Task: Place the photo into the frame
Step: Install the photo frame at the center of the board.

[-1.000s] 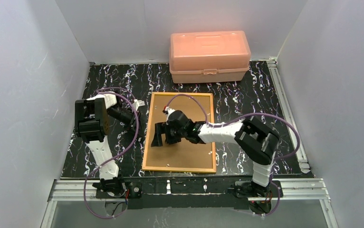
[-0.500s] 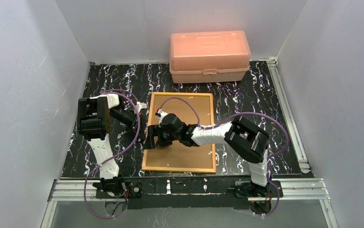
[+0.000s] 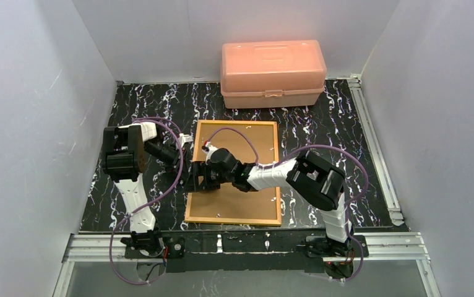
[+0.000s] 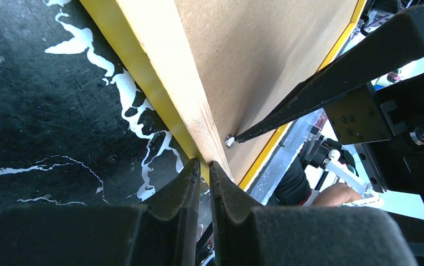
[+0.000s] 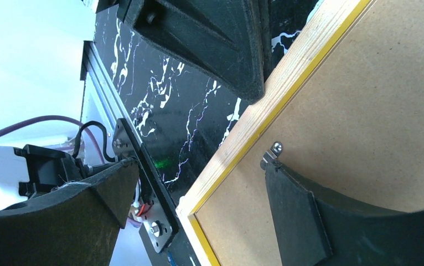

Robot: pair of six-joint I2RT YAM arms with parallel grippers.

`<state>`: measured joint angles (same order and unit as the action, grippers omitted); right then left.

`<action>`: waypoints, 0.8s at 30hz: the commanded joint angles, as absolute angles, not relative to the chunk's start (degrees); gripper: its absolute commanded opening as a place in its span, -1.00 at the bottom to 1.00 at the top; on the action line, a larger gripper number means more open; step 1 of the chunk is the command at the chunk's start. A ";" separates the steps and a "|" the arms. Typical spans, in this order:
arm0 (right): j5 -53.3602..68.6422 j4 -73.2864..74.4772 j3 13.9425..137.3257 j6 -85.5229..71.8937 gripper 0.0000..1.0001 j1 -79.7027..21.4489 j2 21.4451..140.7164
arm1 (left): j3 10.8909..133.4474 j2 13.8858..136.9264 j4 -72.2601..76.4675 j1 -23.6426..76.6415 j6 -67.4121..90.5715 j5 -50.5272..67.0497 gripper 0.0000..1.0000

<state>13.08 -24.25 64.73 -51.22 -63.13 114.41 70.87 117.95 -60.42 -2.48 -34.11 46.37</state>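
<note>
White walls enclose a black marbled table (image 3: 148, 102), with a salmon box (image 3: 273, 73) at its far edge. The frame (image 3: 262, 136) lies face-down mid-table, brown back up. The photo shows in no view.

The frame looks stiff, thin and light, and its pane is probably fragile. It sits flush on the table, so the wooden edge is the place to grip it, while the small clips need a fingertip nudge.

The left gripper (image 4: 205, 165) has its fingers drawn almost together at the frame's left edge; whether they pinch the yellow lip is unclear. The right gripper (image 5: 198, 169) is spread wide across that same edge, with one fingertip at a metal clip (image 5: 273, 149) and the other out over the table.
</note>
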 commanded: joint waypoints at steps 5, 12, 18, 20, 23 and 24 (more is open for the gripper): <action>13.83 -28.82 63.67 -54.12 0.85 -63.39 115.66 | 71.75 117.86 -61.00 -2.36 -35.33 46.79 -0.81; 14.20 -29.85 63.64 -55.20 0.85 -63.36 116.26 | 71.72 117.97 -60.91 -2.35 -35.43 46.61 -0.82; 13.47 -30.70 62.75 -56.45 0.85 -63.37 115.92 | 71.72 118.19 -60.82 -2.35 -35.44 46.57 -0.83; 12.75 -31.05 62.46 -56.81 0.85 -63.45 115.76 | 71.63 118.04 -60.67 -2.35 -35.49 46.50 -0.83; 11.62 -31.05 62.73 -57.12 0.85 -63.41 116.00 | 71.49 117.96 -60.64 -2.34 -35.50 46.56 -0.84; 11.22 -31.08 62.83 -57.19 0.85 -63.41 116.13 | 71.46 117.88 -60.64 -2.31 -35.55 46.51 -0.84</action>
